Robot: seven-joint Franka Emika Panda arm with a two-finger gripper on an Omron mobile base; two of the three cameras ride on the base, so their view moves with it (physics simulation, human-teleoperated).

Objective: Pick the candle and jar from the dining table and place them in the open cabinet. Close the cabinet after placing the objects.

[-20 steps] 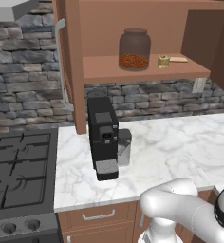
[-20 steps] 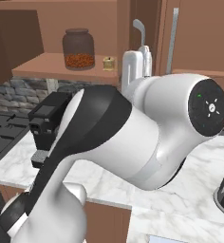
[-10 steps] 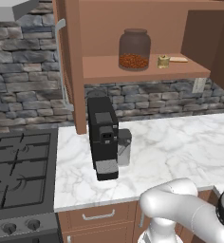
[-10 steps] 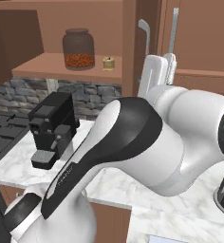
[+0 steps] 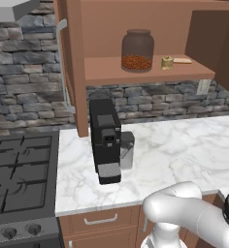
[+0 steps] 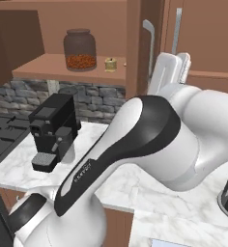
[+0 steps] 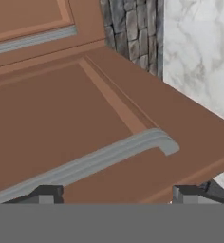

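Note:
The glass jar point(image 5: 137, 50) point(image 6: 80, 49) with reddish-brown granules stands on the shelf of the open wooden cabinet point(image 5: 150, 75). The small tan candle point(image 5: 168, 62) point(image 6: 110, 64) sits just right of it. In the right base view my white hand is raised beside the cabinet's right door point(image 6: 137, 48) and its silver bar handle point(image 6: 149, 43). The hand view looks closely at that brown door point(image 7: 61, 114) and its handle point(image 7: 90, 163). My gripper point(image 7: 117, 193) is open, its dark fingertips point(image 7: 47, 193) spread wide at either side of the handle. The dining table is out of view.
A black coffee machine point(image 5: 105, 140) point(image 6: 50, 130) stands on the marble counter point(image 5: 184, 145) below the cabinet. A black stove point(image 5: 19, 179) lies to its left. The cabinet's left door point(image 5: 70, 68) stands open, edge on. My arm point(image 6: 149, 140) bulks large in the right base view.
The arm has swung to the right in the right base view, carrying the hand away from the right door's handle. Jar and candle have not moved.

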